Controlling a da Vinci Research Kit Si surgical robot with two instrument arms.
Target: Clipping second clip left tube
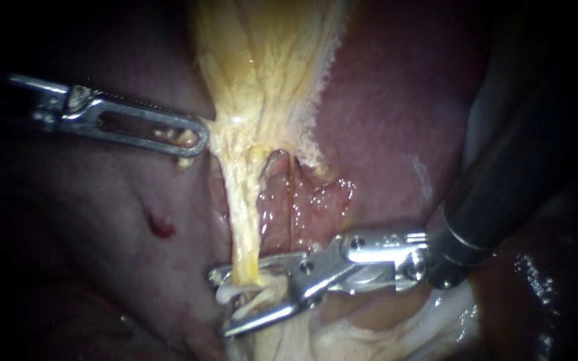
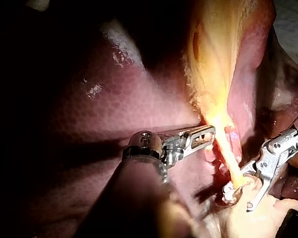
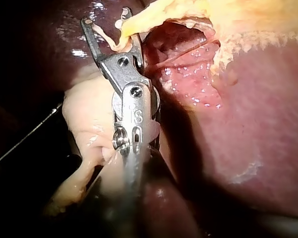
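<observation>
The right instrument holds its hand wide open, and the left tube passes between the spread jaws just behind their tips. Farther up the tube from that hand, the left instrument has its hand closed on the edge of the yellow tissue. The liver lies beyond both.

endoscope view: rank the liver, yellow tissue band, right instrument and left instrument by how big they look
1. liver
2. yellow tissue band and right instrument: look alike, and its shaft is near the camera, so unranked
3. left instrument
</observation>
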